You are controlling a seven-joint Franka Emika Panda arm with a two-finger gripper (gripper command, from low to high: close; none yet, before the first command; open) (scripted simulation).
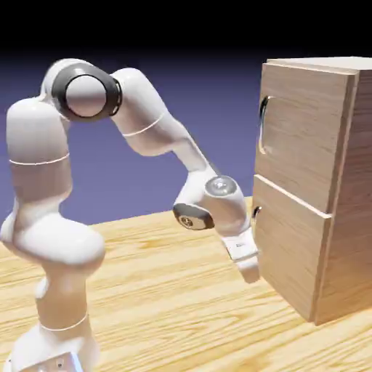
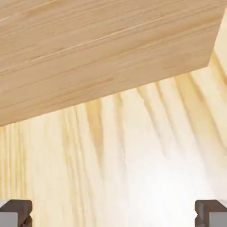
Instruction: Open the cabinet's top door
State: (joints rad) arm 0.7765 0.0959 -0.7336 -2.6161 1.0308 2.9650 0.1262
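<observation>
The cabinet (image 1: 341, 218) stands at the exterior view's right, tall and of light wood. Its top door (image 1: 301, 134) lies against the front, and its long curved grey handle (image 1: 263, 125) runs along the left edge. My gripper (image 1: 249, 273) hangs low beside the lower door (image 1: 290, 251), well below the top handle and pointing down at the table. In the hand view my gripper (image 2: 113, 215) is open, with its grey fingertips (image 2: 15, 213) far apart and nothing between them. A wood panel of the cabinet (image 2: 102, 48) fills the top of that view.
The lower door's small handle (image 1: 256, 213) sits just above my wrist. The wooden table (image 1: 167, 290) spreads under the arm, and its pale grain (image 2: 133, 164) fills the lower hand view. The arm's elbow (image 1: 87, 93) rises at the upper left.
</observation>
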